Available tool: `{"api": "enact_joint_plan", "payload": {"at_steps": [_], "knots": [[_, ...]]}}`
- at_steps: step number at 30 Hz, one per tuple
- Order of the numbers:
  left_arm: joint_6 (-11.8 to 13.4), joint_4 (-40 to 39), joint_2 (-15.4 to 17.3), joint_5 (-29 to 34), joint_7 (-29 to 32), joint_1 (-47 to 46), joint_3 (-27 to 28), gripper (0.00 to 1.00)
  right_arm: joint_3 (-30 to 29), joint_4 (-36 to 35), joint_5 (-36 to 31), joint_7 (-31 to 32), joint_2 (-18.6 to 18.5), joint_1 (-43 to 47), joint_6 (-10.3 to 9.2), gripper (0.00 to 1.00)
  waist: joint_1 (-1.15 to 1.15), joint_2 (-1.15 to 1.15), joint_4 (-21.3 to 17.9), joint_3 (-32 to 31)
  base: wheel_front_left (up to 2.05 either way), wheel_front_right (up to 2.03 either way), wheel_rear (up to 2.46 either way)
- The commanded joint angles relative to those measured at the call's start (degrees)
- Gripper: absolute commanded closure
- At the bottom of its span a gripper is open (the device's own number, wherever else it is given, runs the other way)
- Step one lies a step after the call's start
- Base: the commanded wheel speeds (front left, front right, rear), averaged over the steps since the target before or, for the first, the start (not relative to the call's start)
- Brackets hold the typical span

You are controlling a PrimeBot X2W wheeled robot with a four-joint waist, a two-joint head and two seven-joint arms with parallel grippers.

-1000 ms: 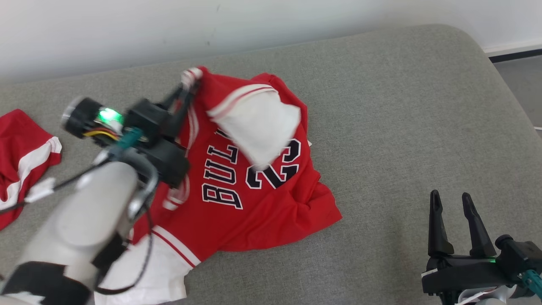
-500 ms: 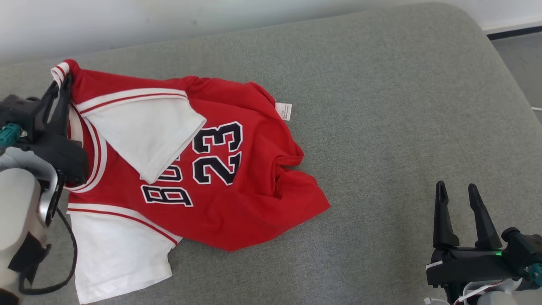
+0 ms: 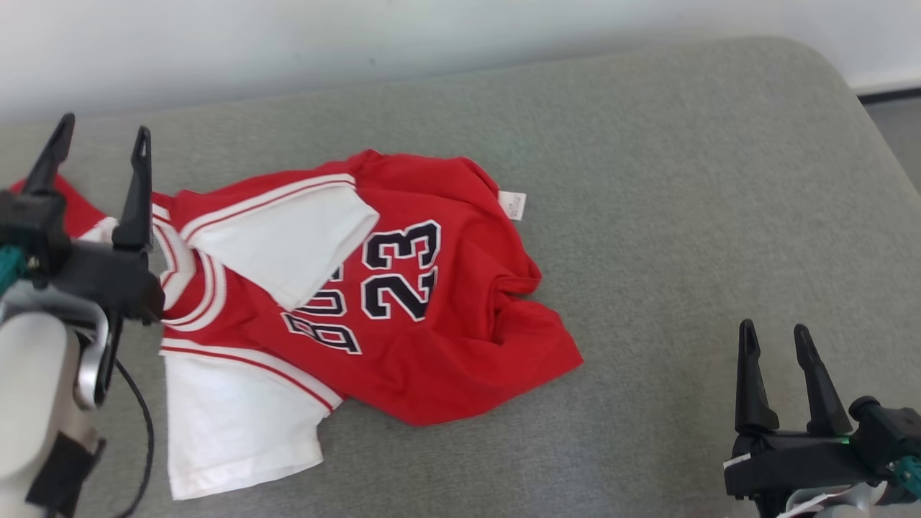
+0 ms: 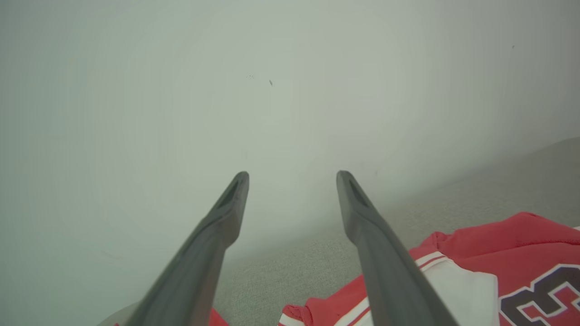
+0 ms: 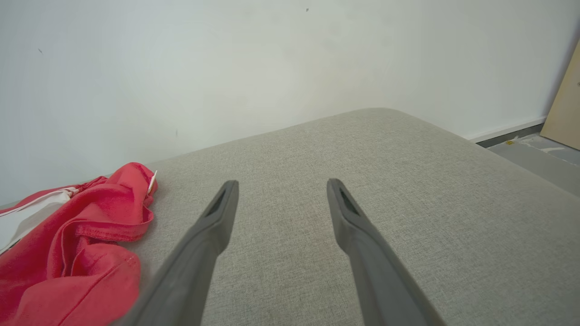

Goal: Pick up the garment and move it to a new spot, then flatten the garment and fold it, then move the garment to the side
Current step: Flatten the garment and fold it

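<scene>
Right gripper: the right gripper (image 3: 776, 332) is nearest, low down, above bare couch. Its two long dark fingers stand wide apart and hold nothing.
Couch: the grey soft cloth couch (image 3: 683, 216) is under everything.
Shirt: the red cloth basketball shirt (image 3: 432, 345) with a black 23 lies on the couch, left of the middle and well apart from the right gripper. It is not flat.
Near sleeve: the lower white sleeve (image 3: 230, 424) lies spread out, closest to the robot.
Bumpy part: the red bottom edge (image 3: 525, 288) is bunched into folds on the right side.
Left gripper: the left gripper (image 3: 101, 140) is near the neck end of the shirt. Its fingers are wide apart too, with no cloth between them.
Far sleeve: the upper white sleeve (image 3: 288, 244) is flipped over the front and hides some letters.
Tag: a small white tag (image 3: 512, 204) pokes out at the far edge.
Wall: the plain white wall (image 3: 432, 43) is behind the couch.
Step now: I think it is time to make the shirt flat.
How to do it well: pinch only the edge of the flipped sleeve and pull it outward, away from the letters. Then pull the bunched bottom edge gently to the right. The other gripper should hold the neck end, so the shirt stretches smooth and does not slide.
</scene>
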Motion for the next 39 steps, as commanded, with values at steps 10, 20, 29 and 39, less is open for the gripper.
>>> {"api": "enact_joint_plan", "payload": {"at_steps": [10,20,29,39], "knots": [[2.0,-13.9,-4.1,2.7,-0.2,15.7,6.8,0.0,0.3,0.9,0.2,0.0,-1.3,3.1,-0.15,0.0,0.0,-0.01,7.2,-6.7,0.0,0.0,0.0],[3.4,-20.8,-8.9,5.2,-0.2,31.3,11.4,0.0,0.9,1.6,0.4,0.0,-2.3,4.7,-0.15,0.0,0.0,-0.01,10.8,-10.1,0.0,0.0,0.0],[2.7,-26.4,-15.0,5.7,-0.2,41.1,15.3,0.0,1.5,2.1,0.7,0.0,-2.7,5.6,-0.15,0.0,0.0,-0.01,12.4,-11.3,0.0,0.0,0.0],[0.1,-25.9,-19.1,9.1,-0.2,45.3,17.2,0.0,1.4,2.2,1.1,0.0,-3.3,6.3,-0.15,0.0,0.0,-0.01,13.4,-10.8,0.0,0.0,0.0]]}}
